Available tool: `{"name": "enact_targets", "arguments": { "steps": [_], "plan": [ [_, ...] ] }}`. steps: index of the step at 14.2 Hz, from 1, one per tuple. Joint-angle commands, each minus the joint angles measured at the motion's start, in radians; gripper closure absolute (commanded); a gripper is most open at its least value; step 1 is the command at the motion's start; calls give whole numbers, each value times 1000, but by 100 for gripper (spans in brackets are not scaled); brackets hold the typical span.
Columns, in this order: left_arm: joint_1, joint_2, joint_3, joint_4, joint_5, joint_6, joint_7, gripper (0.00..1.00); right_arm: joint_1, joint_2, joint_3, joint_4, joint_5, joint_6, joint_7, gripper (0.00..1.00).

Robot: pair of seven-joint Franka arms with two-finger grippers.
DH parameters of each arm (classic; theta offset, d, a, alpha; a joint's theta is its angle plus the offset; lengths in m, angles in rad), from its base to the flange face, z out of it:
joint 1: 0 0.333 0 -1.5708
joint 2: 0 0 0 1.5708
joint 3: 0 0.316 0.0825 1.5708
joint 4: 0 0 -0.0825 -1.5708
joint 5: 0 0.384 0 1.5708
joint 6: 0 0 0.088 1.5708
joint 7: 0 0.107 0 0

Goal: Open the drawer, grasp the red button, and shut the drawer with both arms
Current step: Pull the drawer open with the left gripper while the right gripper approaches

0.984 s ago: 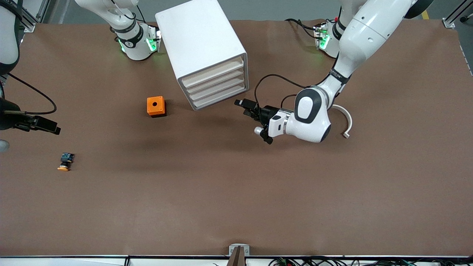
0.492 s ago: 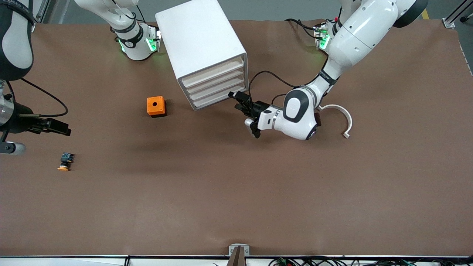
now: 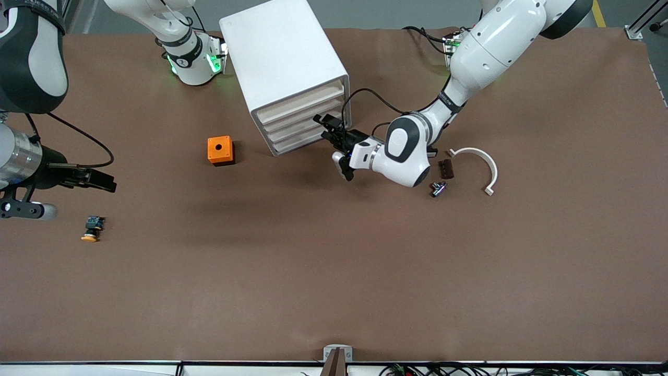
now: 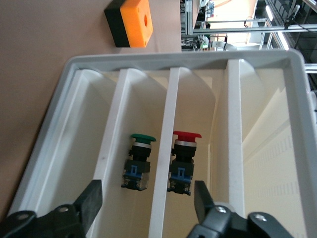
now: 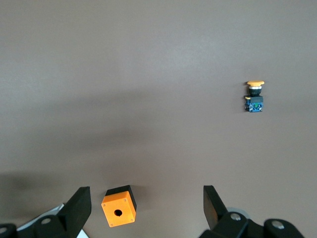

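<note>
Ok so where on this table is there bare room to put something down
The widest bare stretch of the table lies nearer the front camera than the orange cube and the yellow-capped button. It is crowded in front of the cabinet, where the left gripper works, and by the white arc.

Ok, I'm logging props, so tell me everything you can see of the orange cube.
The orange cube is a small boxy block, plastic by its look, with a round dark hole in the middle of its top face and a black lower part. It sits flat on the brown table, hole up, beside the cabinet, toward the right arm's end. Nothing touches it.
</note>
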Motion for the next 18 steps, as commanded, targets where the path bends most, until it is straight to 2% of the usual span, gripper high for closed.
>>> {"name": "enact_targets", "arguments": {
  "steps": [1,5,11,14,15,18],
  "plan": [
    [-26,-6,-5,-11,-52,9,30,25,4,-4,-1,0,-4,-22,49,0],
    [-63,-4,-5,-11,-106,15,30,26,48,-4,0,-4,2,-55,196,0],
    [-109,-4,-5,-11,-143,80,30,42,74,-4,0,-14,5,-66,299,0],
    [-112,-3,-5,-9,-152,83,31,63,97,-3,0,-15,7,-72,344,0],
    [-112,-3,-5,-9,-152,83,30,66,108,-4,0,-17,7,-72,364,0],
    [-107,-3,-5,-9,-152,83,30,86,143,-4,0,-17,7,-74,431,0]
  ]
}}
